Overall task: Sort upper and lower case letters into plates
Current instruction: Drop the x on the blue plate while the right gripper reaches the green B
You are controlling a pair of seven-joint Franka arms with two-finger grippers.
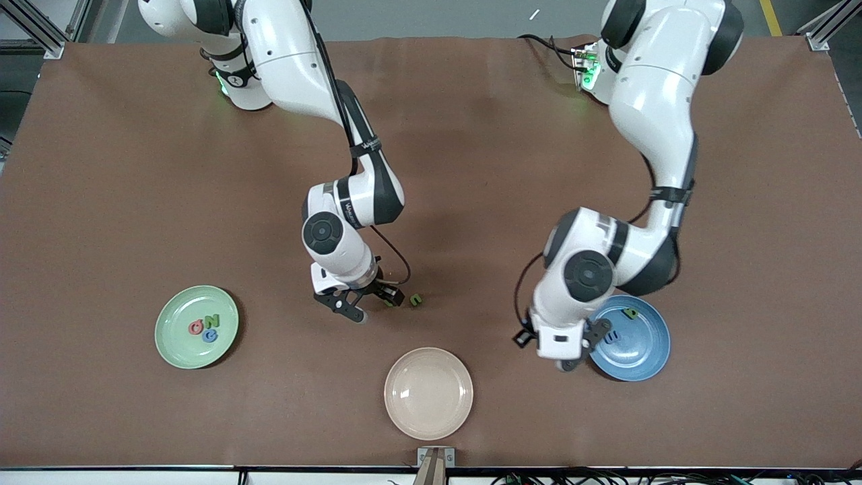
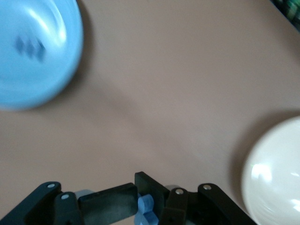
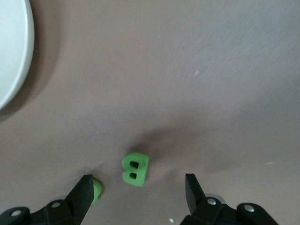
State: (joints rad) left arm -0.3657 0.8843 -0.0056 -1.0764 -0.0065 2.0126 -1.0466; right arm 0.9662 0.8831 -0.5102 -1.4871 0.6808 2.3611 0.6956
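Three letters lie in the mint green plate (image 1: 196, 327) toward the right arm's end of the worktop (image 1: 135, 168): a red one (image 1: 196, 328), a green N (image 1: 212, 321) and a blue G (image 1: 210, 335), bunched near the plate's middle. In the speckled blue plate (image 1: 633, 340) toward the left arm's end lie a green letter (image 1: 631, 312) near its twelve o'clock rim and a blue letter (image 1: 611, 336) nearer the middle.

Two green letters sit on the bare worktop between the plates. One is a green B (image 3: 135, 169), lying between the spread fingers of the right hand (image 1: 363, 304), which hangs low over it, released and holding nothing. The other green letter (image 1: 417, 299) lies just beside it, at its three o'clock in the front view.

The left hand (image 2: 143, 201) is clenched on a small blue letter (image 2: 146, 205), pinched between its fingers, and hovers over the worktop at the blue plate's nine o'clock edge.

A cream plate (image 1: 428, 393) sits nearest the front camera, at about six o'clock from the loose green letters, with nothing in it.
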